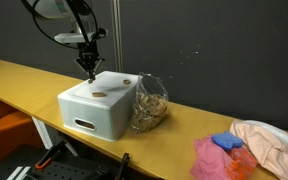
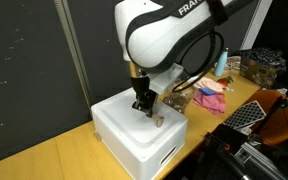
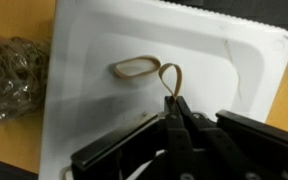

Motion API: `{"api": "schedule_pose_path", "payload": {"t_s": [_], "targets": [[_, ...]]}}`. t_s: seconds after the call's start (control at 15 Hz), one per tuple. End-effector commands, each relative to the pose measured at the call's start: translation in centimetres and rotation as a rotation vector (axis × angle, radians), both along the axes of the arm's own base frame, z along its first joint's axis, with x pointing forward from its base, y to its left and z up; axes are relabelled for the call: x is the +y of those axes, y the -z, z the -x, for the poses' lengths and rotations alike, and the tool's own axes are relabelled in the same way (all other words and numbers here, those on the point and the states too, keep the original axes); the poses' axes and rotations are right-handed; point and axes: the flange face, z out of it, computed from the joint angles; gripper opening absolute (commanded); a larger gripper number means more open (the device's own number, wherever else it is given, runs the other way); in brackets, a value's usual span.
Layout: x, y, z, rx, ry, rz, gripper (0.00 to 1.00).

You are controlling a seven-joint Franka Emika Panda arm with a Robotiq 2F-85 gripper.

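your tool [image 3: 173,104] is pressing together, pinching the band [image 3: 170,78] at its 6 o'clock end above the box [image 3: 84,120] top. a second band [image 3: 134,68] is lying at 10 o'clock, so lifting straight up should avoid snagging it.

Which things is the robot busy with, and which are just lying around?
Busy with:
- gripper, shut on a rubber band
- loose rubber band next to it
- white box under them
- probably the bag of rubber bands beside the box

Just lying around:
- pink cloth
- blue cloth
- peach cloth
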Motion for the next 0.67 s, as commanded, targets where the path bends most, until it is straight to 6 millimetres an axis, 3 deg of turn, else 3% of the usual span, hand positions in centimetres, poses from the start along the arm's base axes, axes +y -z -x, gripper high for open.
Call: {"api": "schedule_pose_path", "payload": {"t_s": [0.0,0.27,0.6], "targets": [[-1.3,0.7,3.7,0.013,0.043,0.035,0.01],[-2.1,2.1,4.3,0.003,0.042,0.038,0.01],[-1.4,2.4,3.0,-0.079,0.008,0.018,0.01]]}}
